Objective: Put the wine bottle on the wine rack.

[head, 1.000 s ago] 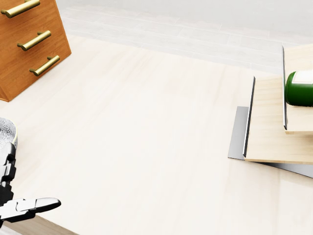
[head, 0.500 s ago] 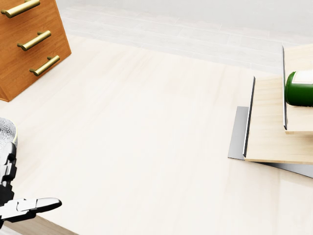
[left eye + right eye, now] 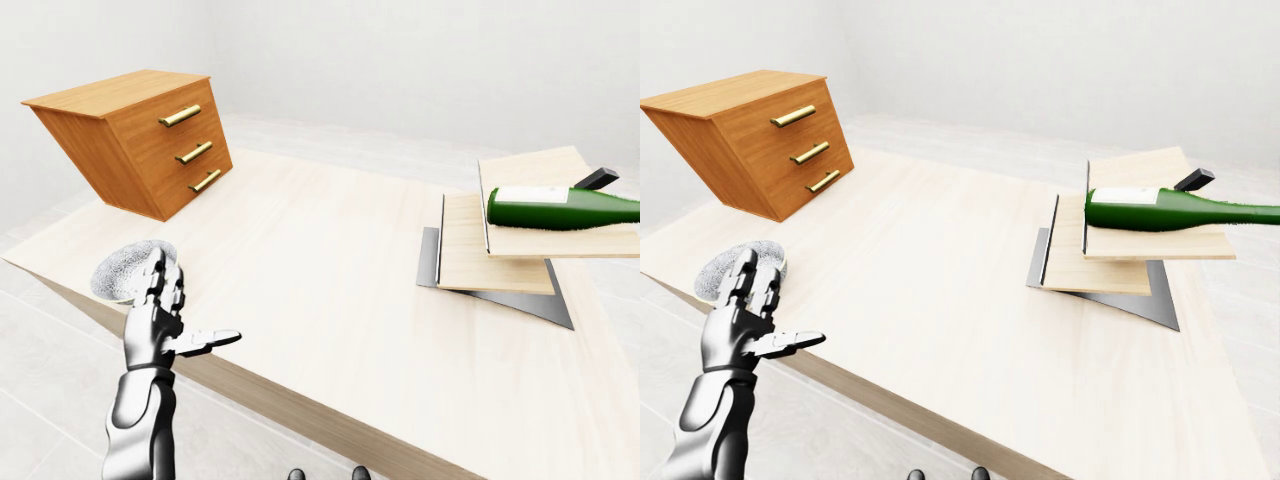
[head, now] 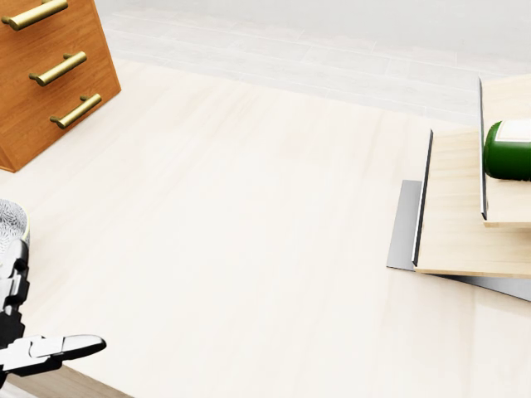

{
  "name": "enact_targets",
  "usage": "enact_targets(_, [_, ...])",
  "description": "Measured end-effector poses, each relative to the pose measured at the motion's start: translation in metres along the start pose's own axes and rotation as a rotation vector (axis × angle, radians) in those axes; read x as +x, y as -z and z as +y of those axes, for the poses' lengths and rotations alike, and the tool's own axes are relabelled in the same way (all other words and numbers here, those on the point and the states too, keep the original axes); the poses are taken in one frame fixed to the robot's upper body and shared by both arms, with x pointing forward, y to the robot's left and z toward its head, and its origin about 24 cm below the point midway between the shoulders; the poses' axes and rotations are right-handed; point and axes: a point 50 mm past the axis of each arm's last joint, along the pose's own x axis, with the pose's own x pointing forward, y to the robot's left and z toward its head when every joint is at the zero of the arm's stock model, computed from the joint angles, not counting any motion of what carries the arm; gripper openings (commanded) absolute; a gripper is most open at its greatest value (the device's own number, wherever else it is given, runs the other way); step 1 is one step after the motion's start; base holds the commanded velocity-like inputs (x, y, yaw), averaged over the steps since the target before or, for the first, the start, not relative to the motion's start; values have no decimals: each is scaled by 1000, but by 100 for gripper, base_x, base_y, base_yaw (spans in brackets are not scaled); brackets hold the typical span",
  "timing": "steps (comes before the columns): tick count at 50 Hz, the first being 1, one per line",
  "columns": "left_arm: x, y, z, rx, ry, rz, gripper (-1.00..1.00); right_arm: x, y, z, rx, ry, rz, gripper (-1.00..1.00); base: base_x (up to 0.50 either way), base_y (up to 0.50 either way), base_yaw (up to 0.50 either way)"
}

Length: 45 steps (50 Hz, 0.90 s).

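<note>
The left robot hand is seen raised at the lower left of the left-eye view, its fingers spread apart and upright and one digit stretched sideways to the right; nothing is held in it. It is poised at the near left edge of the surface, over the rim where the pale top meets its darker wooden side. Just behind the hand, a small grey speckled round object is seen resting on the surface; what it is cannot be told. The right robot hand is not shown in any view. The surface is a broad slab of light, faintly grained wood, bare across its middle. At its upper left a wooden drawer chest with three brass handles is seen standing tilted. At the right of the view, well apart from the hand, a stepped stack of pale wooden boards is laid over a grey metal sheet, and the green wine bottle with a white label is seen lying on its side on the uppermost board, its neck pointing to the right. A small dark block shows behind the bottle. The room is enclosed by plain white walls, and a light tiled floor is visible below and beyond the surface.
</note>
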Motion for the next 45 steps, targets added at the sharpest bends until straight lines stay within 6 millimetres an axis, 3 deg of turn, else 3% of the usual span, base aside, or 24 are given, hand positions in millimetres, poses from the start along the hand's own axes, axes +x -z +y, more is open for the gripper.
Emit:
enact_targets(26, [-2, -7, -3, 5, 10, -30, 100, -22, -20, 80, 72, -245, -91, 100, 0, 0, 0])
enact_targets(45, [-2, -3, -4, 3, 16, -15, 100, -49, -50, 119, 39, -403, -207, 100, 0, 0, 0])
